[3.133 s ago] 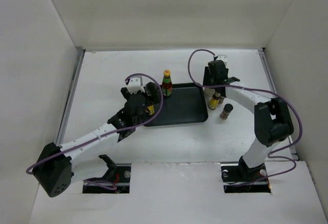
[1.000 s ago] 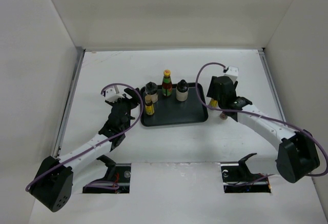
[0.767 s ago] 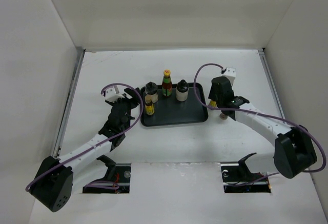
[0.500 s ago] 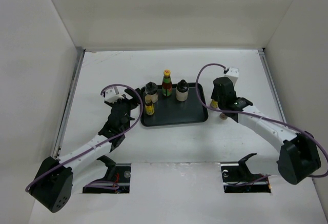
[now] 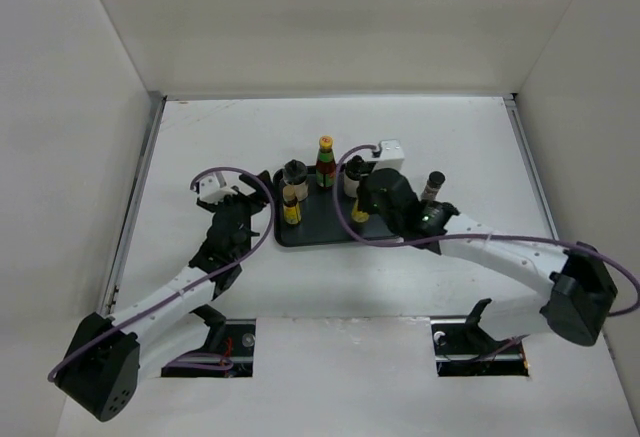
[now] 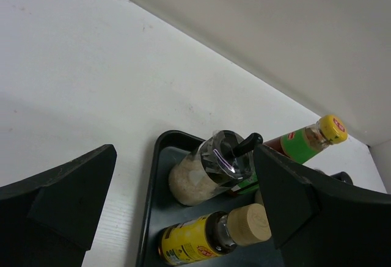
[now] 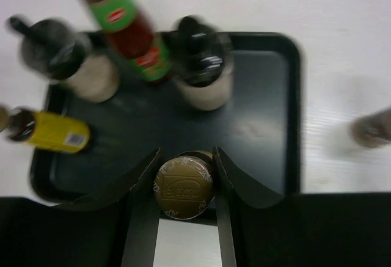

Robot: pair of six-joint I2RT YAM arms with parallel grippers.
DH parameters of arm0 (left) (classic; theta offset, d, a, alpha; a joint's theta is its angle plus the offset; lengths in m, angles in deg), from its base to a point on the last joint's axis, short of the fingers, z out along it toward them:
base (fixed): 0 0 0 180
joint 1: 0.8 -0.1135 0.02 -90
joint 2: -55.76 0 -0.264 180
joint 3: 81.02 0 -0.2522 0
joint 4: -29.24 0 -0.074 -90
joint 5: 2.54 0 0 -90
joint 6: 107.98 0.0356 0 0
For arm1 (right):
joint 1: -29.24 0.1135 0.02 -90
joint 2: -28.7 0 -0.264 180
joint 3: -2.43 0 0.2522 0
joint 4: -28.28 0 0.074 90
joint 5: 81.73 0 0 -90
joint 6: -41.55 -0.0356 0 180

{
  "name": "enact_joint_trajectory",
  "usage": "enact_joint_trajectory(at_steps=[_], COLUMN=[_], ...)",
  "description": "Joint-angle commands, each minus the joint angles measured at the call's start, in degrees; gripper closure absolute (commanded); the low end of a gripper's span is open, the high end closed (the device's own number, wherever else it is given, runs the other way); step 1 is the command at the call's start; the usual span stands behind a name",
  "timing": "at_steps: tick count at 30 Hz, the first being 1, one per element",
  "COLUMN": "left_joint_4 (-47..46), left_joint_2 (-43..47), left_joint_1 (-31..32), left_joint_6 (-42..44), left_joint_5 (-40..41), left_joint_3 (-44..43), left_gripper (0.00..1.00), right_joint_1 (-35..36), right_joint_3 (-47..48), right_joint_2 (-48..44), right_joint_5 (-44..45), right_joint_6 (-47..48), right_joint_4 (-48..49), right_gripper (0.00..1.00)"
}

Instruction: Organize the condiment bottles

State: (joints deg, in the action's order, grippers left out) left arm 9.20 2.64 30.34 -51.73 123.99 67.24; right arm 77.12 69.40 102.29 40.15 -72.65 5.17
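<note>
While the right pincer (image 7: 185, 157) hangs over the near rim of the black tray (image 7: 287, 114), its jaws are closed tight on a gold-capped bottle (image 7: 183, 186), pinched by the body just below the cap. That grip appears chosen to keep the bottle upright for setting down, and the bare tray floor straight ahead of the fingers looks like the likely spot.

4 bottles already stand on the tray, grouped toward its far side. A black-capped jar (image 7: 198, 65) of pale contents is directly ahead of the right pincer. The tall red-green bottle (image 7: 131, 35) is ahead and slightly left, a pale shaker (image 7: 67, 59) further left, and a yellow-label bottle (image 7: 52, 131) nearest on the left. 1 more bottle (image 5: 432, 187) waits on the white table (image 5: 200, 137), off the tray and well to this pincer's right (blurred in the wrist view).

The left pincer (image 6: 183, 175) is spread wide and holds nothing. It sits just off the tray's end, with the shaker and yellow-label bottle close ahead of it, seemingly parked clear of its partner.
</note>
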Motion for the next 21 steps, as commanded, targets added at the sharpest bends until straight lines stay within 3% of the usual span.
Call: enact_joint_trajectory(at_steps=[1,10,16,18,21], left_joint_4=[-2.15,-1.18,-1.18,-1.18,-1.18], left_joint_2=[2.49,2.06,2.50,2.67,2.59], left_joint_1=[-0.94,-2.35,-2.70,-2.70,-2.70], left_joint_6=[-1.40,-3.24,-3.51,-3.51,-3.51], left_joint_5=[1.96,1.44,1.26,1.26,1.26], left_joint_3=[1.54,1.98,2.16,2.16,2.16], left_gripper=[0.02,0.02,0.02,0.02,0.02], right_joint_1=[4.36,7.71,8.68,8.77,8.94], right_joint_3=[6.02,13.58,14.73,14.73,14.55], right_joint_2=[3.48,19.22,23.62,23.98,23.19], right_joint_5=[-2.52,-2.61,-0.94,-0.94,-0.94], right_joint_6=[0.65,2.50,3.38,3.38,3.46], right_joint_4=[12.05,14.35,14.27,14.18,13.83], right_gripper=[0.70,0.69,0.66,0.59,0.32])
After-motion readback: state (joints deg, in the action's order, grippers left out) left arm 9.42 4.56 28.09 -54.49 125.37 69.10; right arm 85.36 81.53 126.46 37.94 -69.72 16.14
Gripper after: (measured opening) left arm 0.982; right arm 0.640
